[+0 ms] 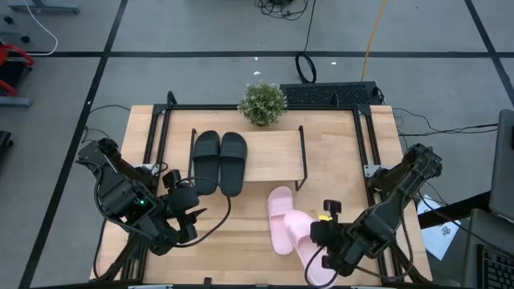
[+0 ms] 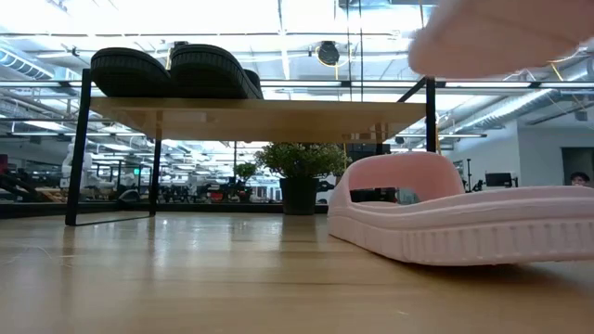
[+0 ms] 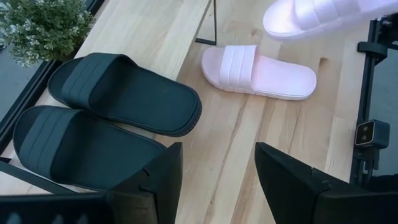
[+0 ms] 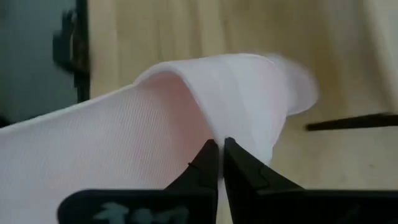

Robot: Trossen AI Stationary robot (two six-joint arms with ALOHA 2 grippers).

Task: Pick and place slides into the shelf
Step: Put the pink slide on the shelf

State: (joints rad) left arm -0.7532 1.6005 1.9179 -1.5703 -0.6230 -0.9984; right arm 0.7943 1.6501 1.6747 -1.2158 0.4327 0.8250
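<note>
Two black slides point(image 1: 218, 160) lie side by side, soles down, on the left part of the shelf's wooden top point(image 1: 273, 156). One pink slide point(image 1: 279, 217) rests sole down on the table in front of the shelf. My right gripper point(image 4: 218, 155) is shut on the other pink slide point(image 2: 501, 32), which hangs above the first one. My left gripper point(image 3: 217, 180) hovers open near the shelf's left end, with nothing between its fingers. My right gripper pinches the edge of the pink slide's wide strap point(image 4: 214, 127) between its two fingers. The fingers slant down from the table's near right side. The slide is lifted clear of the table, above the heel end of the resting pink slide point(image 3: 258, 70).
A potted plant point(image 1: 263, 103) stands at the table's far edge behind the shelf. Black frame rails point(image 1: 365, 152) run along the table's left and right sides. The right half of the shelf top is bare wood point(image 1: 281, 152).
</note>
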